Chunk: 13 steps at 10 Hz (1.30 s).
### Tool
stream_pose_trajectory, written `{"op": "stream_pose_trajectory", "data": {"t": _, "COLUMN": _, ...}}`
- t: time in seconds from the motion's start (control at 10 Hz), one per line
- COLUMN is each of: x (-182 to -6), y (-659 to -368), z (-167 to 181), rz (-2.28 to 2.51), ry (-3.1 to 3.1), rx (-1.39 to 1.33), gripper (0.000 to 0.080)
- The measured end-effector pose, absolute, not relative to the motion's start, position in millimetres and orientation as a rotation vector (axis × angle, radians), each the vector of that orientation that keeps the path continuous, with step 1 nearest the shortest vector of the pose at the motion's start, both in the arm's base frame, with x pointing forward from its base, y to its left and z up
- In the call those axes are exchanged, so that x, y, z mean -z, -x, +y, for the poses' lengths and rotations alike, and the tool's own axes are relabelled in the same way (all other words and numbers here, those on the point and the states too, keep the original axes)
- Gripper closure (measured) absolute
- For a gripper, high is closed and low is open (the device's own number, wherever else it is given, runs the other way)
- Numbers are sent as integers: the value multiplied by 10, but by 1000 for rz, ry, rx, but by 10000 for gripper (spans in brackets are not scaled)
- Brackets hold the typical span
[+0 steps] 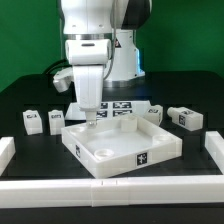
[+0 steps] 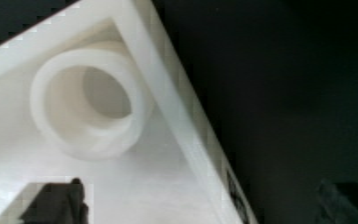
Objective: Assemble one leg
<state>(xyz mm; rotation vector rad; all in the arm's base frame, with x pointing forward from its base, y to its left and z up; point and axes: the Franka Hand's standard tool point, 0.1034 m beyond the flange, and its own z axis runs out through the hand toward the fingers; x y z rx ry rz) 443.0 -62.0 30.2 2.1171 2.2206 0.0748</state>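
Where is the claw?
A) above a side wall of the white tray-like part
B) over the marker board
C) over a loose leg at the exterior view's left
A: the claw hangs over a side wall of the white tray-like part, and the wrist view shows the round socket off to one side.

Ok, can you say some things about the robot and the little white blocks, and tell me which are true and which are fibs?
1. The tool hovers over the square tray part. True.
2. The tool grips a leg. False: it is open and empty.
3. There are legs on both sides of the tray part, left and right. True.
4. A leg sits in the round socket. False: that socket is empty.
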Motion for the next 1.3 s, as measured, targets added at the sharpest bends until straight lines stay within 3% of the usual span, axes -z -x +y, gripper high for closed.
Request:
{"op": "stream_pose_trajectory", "data": {"t": 0.5, "x": -176, "y": -4412, "z": -120, "rz": 2383, "ry": -1932, "rx": -78, "gripper": 150}}
{"op": "stream_pose_trajectory", "data": {"t": 0.8, "x": -140, "y": -4396, "z": -97, "rz": 2380, "ry": -1944, "rx": -77, "gripper": 150}}
{"op": "stream_pose_trajectory", "data": {"t": 0.9, "x": -140, "y": -4395, "z": -97, "rz": 2380, "ry": -1944, "rx": -77, "gripper": 274}}
{"op": "stream_pose_trajectory", "data": {"t": 1.0, "x": -139, "y": -4395, "z": -97, "rz": 2380, "ry": -1945, "rx": -77, "gripper": 274}}
{"op": "stream_pose_trajectory", "data": {"t": 1.1, "x": -138, "y": -4394, "z": -97, "rz": 2380, "ry": -1945, "rx": -77, "gripper": 458}}
{"op": "stream_pose_trajectory", "data": {"t": 1.2, "x": -138, "y": -4394, "z": -97, "rz": 2380, "ry": -1945, "rx": -76, "gripper": 593}}
{"op": "stream_pose_trajectory", "data": {"t": 1.3, "x": -137, "y": -4394, "z": -97, "rz": 2380, "ry": -1945, "rx": -76, "gripper": 593}}
